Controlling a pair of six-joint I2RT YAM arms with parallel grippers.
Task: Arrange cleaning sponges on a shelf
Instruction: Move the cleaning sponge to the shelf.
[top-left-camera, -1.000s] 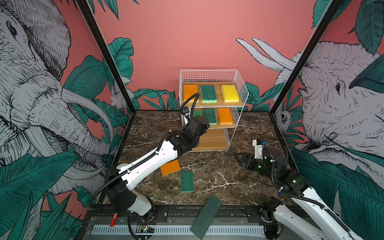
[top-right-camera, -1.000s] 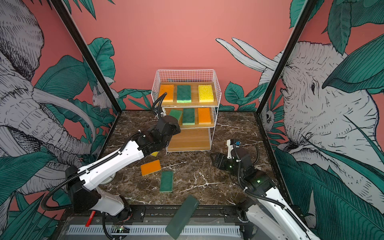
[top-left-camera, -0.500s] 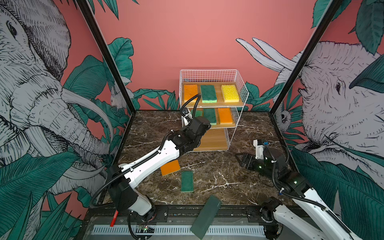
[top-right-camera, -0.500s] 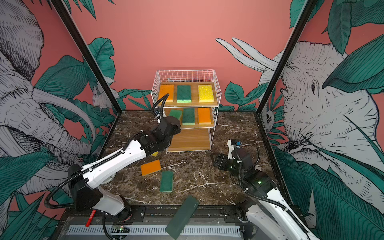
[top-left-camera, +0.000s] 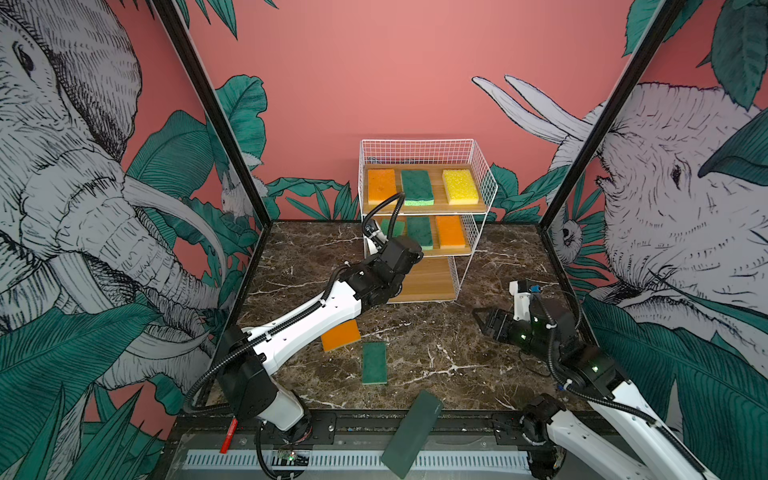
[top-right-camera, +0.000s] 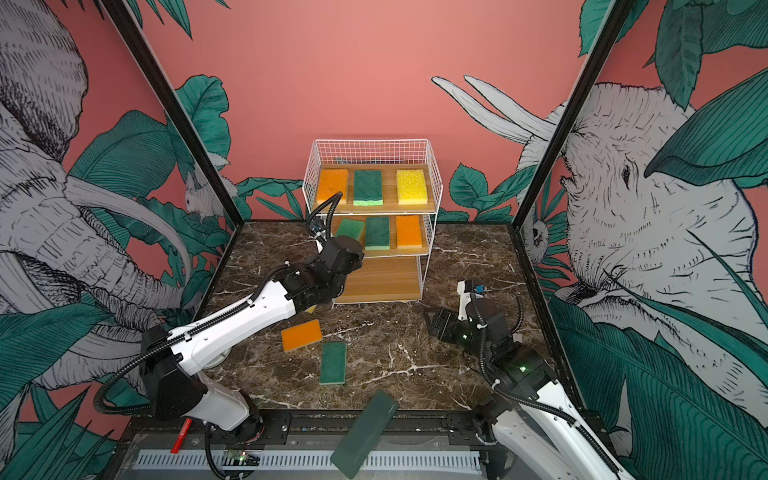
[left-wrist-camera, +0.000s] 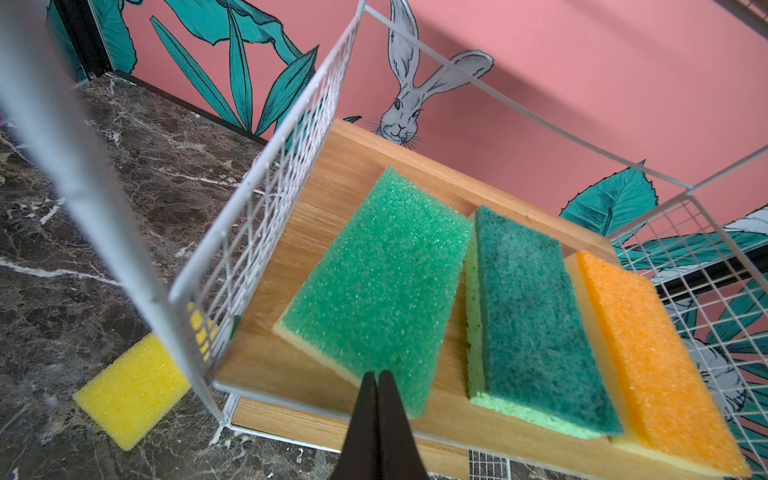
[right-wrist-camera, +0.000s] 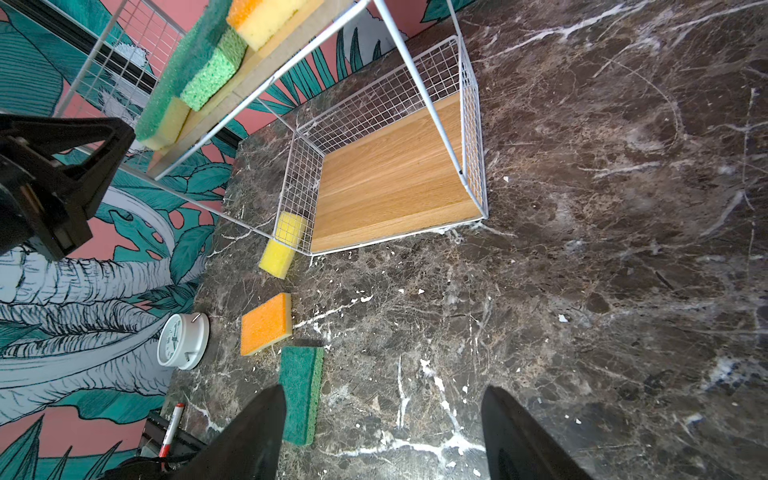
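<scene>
The shelf holds an orange, a dark green and a yellow sponge on its top board. On the middle board lie a skewed light-green sponge, a dark green one and an orange one. The bottom board is bare. My left gripper is shut on nothing, its tips at the light-green sponge's near edge. On the table lie an orange sponge, a dark green sponge and a yellow sponge beside the shelf's left foot. My right gripper hangs open over the table's right.
A long dark green slab leans over the front rail. A white clock and a red marker lie at the table's left front. Patterned walls close in both sides and the back.
The left wrist has shifted slightly at the middle board. The right gripper has crept a little to the right. The sponges lie as before.
</scene>
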